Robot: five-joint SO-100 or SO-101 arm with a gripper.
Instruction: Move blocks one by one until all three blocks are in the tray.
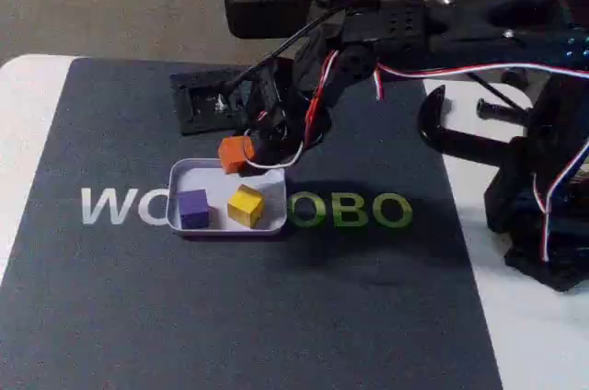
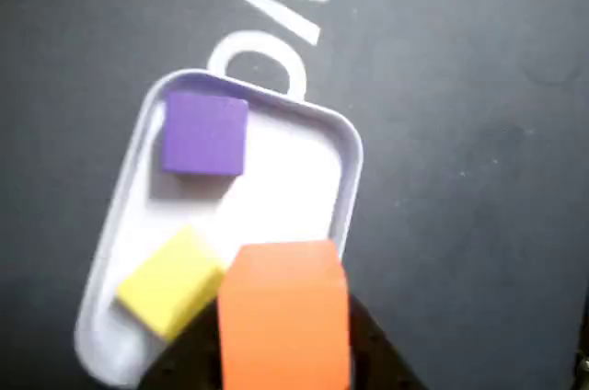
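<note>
In the fixed view the arm reaches from its base at the right edge of the table, its upper link running leftward and its forearm bending down toward the tray (image 1: 180,172), so that the gripper (image 1: 241,156) hangs over the tray's far rim. Its fingers are clamped on the orange block (image 1: 236,153), which is held in the air above the tray's back edge; in the wrist view the same orange block (image 2: 285,316) sits large at the bottom of the picture, over the tray's (image 2: 351,169) right rim. Inside the tray, going left to right in the fixed view, the purple-blue block (image 1: 193,208) lies toward the front left and the yellow block (image 1: 246,205) just beside it, the two close but apart. The wrist view shows the purple-blue block (image 2: 204,133) at the tray's upper end and the yellow block (image 2: 171,283) lower left. The tray rests on a dark mat (image 1: 276,316) with pale and green lettering, laid on a white table (image 1: 28,96). On the mat, near its back edge, lies a black plate (image 1: 204,100), and a black clamp (image 1: 469,123) stands at the right.
</note>
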